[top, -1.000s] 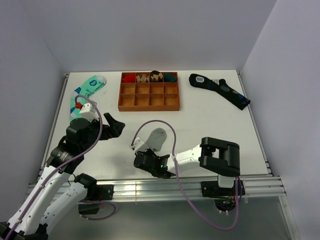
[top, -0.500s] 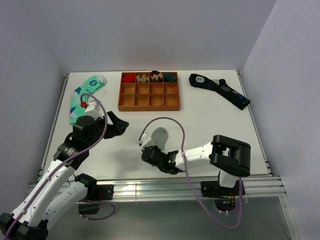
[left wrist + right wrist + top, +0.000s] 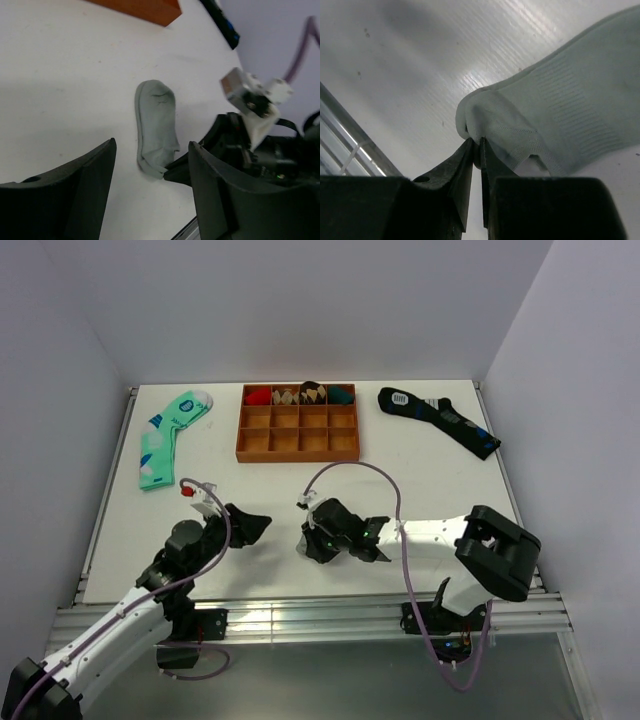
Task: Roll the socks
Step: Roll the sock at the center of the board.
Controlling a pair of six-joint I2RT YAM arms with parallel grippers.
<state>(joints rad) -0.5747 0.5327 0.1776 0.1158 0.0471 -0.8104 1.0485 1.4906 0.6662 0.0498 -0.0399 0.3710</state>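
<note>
Light-grey knit ankle sock pair (image 3: 157, 125) — likely soft, limp; best taken by its edge. Right hand (image 3: 476, 149) clamped there, left hand (image 3: 246, 524) apart.

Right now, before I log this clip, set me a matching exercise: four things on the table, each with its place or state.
Things:
1. grey socks
2. mint sock
3. navy sock
4. tray

Places or states:
a. far right
b. far middle
c. edge pinched in the right gripper
d. far left

Pairs: 1-c, 2-d, 3-a, 4-b.
</note>
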